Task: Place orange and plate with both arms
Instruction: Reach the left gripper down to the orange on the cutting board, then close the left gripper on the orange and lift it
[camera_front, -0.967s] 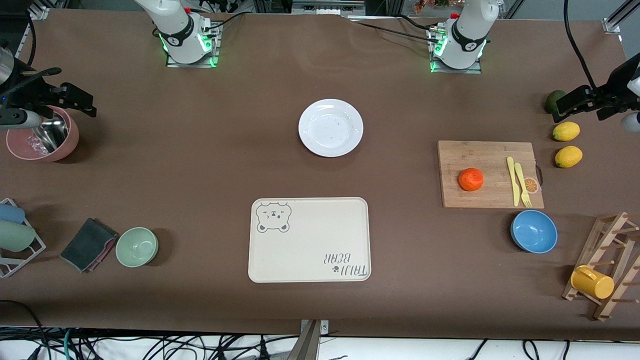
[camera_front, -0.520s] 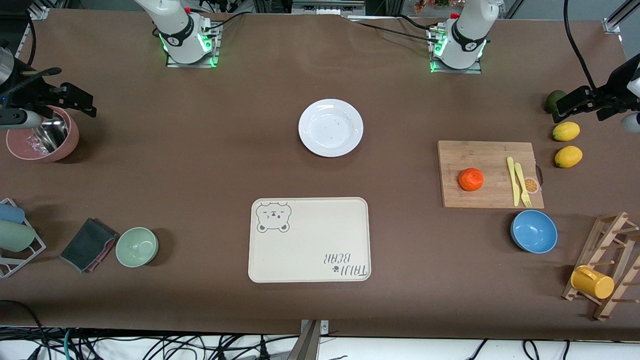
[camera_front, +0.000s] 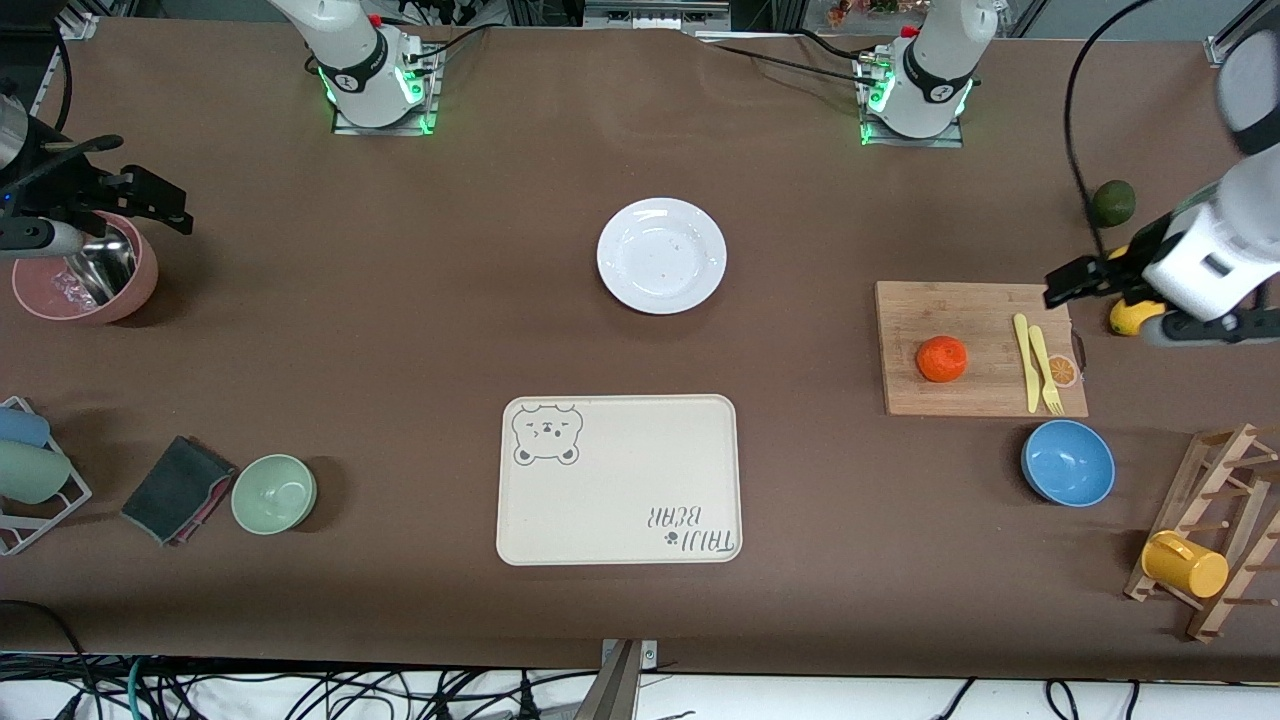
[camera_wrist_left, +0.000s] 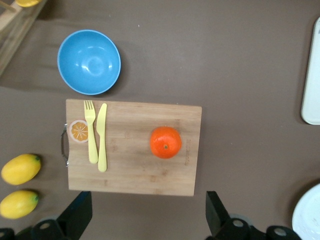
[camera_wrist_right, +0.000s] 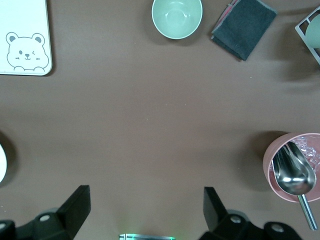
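Since a second ago my left arm has swung in from the table's end, so the left gripper (camera_front: 1075, 283) now hangs over the edge of the cutting board (camera_front: 975, 310), where before it sat up by the dark green fruit (camera_front: 1112, 203). That fruit is now fully uncovered, while one of the two lemons (camera_front: 1125, 318) is mostly hidden under the wrist. My right arm has not stirred; the right gripper (camera_front: 150, 200) waits over the pink bowl (camera_front: 130, 290) with the metal scoop (camera_wrist_right: 294, 174) in it.

Both hands stand wide and hold nothing; in the left wrist view I see the two fingers (camera_wrist_left: 77, 215) spread well apart.

I find the orange (camera_front: 942, 359) sitting on the board, apart from the yellow knife (camera_front: 1022, 360) and fork (camera_front: 1046, 370) beside it. A small round orange-slice sticker (camera_front: 1062, 371) sits by the board's handle. The plate (camera_front: 661, 255) lies bare mid-table, between the two bases and nearer the camera than both.

The cream tray (camera_front: 618, 480) is nearer to the camera than the plate. It carries a winking bear face in one corner and the words "TAIJI BEAR" with a paw mark, upside down from the front camera.
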